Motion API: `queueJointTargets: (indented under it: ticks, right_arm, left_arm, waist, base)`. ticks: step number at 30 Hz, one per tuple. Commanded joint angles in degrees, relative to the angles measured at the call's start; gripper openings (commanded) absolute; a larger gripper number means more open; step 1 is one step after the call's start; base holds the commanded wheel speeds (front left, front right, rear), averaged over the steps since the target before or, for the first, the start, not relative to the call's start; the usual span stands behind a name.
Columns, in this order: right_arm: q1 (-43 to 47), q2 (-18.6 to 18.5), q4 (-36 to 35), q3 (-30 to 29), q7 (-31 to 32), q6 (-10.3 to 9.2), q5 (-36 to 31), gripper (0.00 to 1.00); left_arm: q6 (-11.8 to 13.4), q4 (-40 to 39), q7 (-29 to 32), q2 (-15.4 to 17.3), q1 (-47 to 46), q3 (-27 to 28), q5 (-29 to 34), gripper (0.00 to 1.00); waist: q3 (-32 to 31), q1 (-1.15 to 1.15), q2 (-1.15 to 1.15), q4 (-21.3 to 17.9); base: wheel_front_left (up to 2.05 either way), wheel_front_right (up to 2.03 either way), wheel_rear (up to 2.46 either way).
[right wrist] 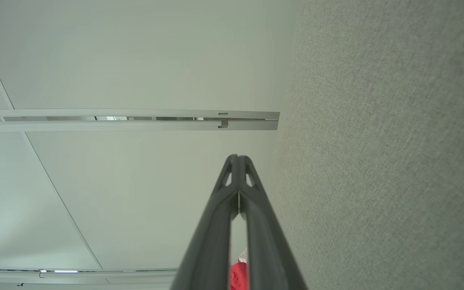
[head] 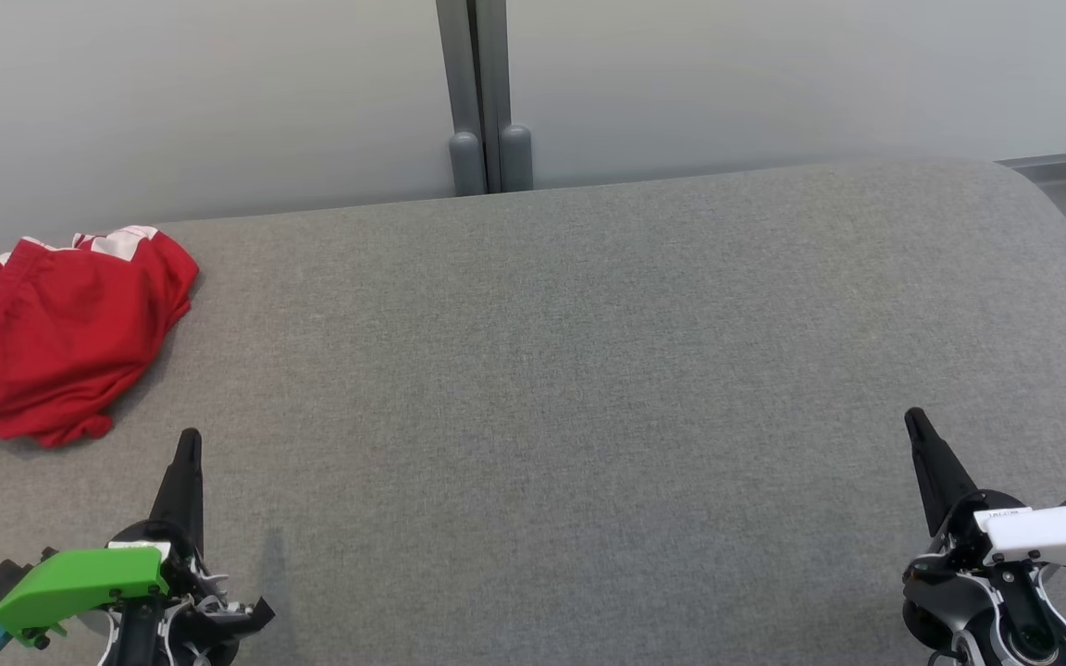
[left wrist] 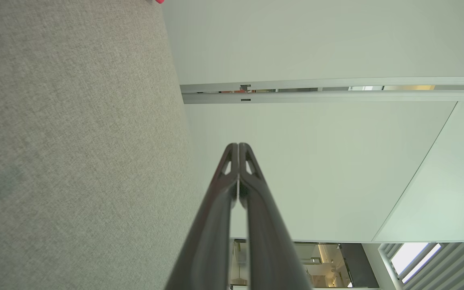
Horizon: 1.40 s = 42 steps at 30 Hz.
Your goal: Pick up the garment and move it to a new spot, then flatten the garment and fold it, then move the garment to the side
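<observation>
Lying garment (head: 56,328): crumpled, red, ahead-left of left claw (head: 189,437)
Left claw: closed, empty
Right claw (head: 915,418): closed, empty, far from garment

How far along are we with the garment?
Done: nothing visibly; the red garment lies crumpled at the far left of the grey surface. In hand: nothing; left gripper and right gripper are shut, empty, clear of it. Left: pick up, reposition, flatten, fold, move aside.

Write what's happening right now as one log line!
garment: crumpled, far left, untouched | left gripper: shut, empty | right gripper: shut, empty
</observation>
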Motion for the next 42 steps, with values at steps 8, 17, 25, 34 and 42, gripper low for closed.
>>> queueJointTargets:
  ticks: [8, 17, 25, 34, 42]
  right_arm:
    - [1.7, 0.6, 1.9, 0.6, -0.6, -0.02, -0.3, 1.0]
    - [2.4, 0.5, 1.6, 1.2, -3.2, -0.02, -3.3, 1.0]
    - [2.5, 0.4, 0.2, 0.0, -5.2, -0.02, -10.5, 1.0]
    - [2.9, 0.3, -3.8, 0.0, -7.4, -0.01, -23.1, 1.0]
    - [3.6, 0.3, -6.3, 2.0, -9.1, -0.01, -34.7, 1.0]
  left_arm:
    - [0.0, 1.8, -0.6, -0.4, 1.6, -1.0, 0.1, 1.0]
    - [0.0, 0.8, -3.2, -0.3, 2.4, -3.3, 1.8, 1.0]
    - [0.0, -1.0, -5.3, -0.2, 2.8, -4.0, 7.5, 1.0]
    - [1.0, -4.0, -7.4, -0.2, 2.5, -5.2, 17.7, 1.0]
    - [2.5, -5.6, -9.1, -0.1, 2.6, -6.9, 28.2, 1.0]
  waist:
    - [0.0, 0.0, 0.0, 0.0]
    - [-0.3, 0.0, 0.0, 0.0]
    - [-0.4, 0.0, 0.0, 0.1]
    - [-0.6, 0.0, 0.0, 0.1]
    - [-0.7, 0.0, 0.0, 0.1]
  base:
    - [0.0, 0.0, 0.0]
    - [0.0, 0.0, 0.0]
    - [0.0, 0.0, 0.0]
    - [0.0, 0.0, 0.0]
    - [0.0, 0.0, 0.0]
